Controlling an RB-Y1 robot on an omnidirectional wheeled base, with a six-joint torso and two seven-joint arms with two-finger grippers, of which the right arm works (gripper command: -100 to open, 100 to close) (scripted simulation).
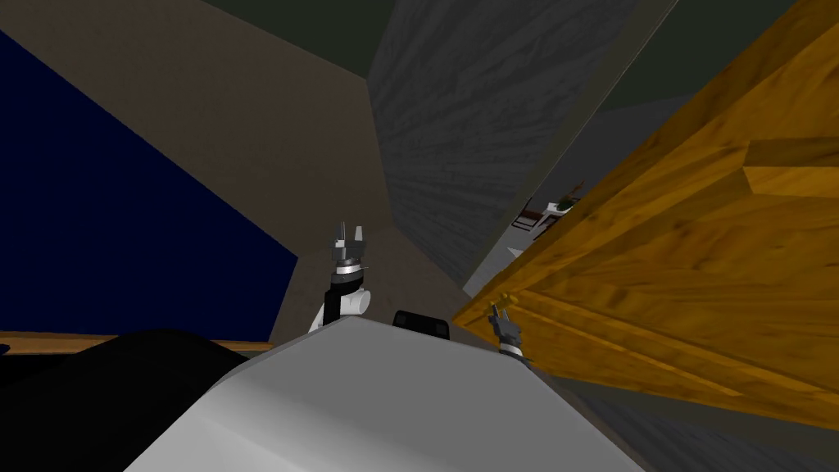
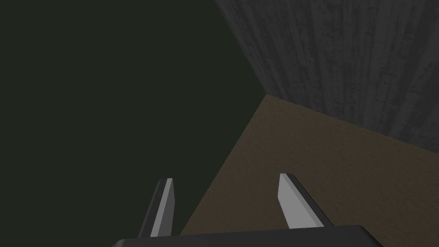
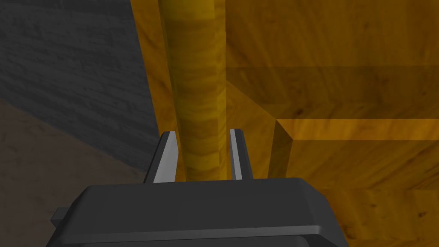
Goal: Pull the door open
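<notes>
My right fingers (image 3: 167, 156) clamp the round golden wooden handle (image 3: 199, 85) mid-frame, left fingers (image 2: 296, 206) apart; a skewed pull may slip.

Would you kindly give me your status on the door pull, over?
Right gripper shut on handle. Left gripper open, empty. Door ajar, gap beside grey wall. Nothing seen blocking it.

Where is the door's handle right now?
In the right wrist view, the handle stands between the fingers of the right gripper, against the wooden door near its edge.
</notes>
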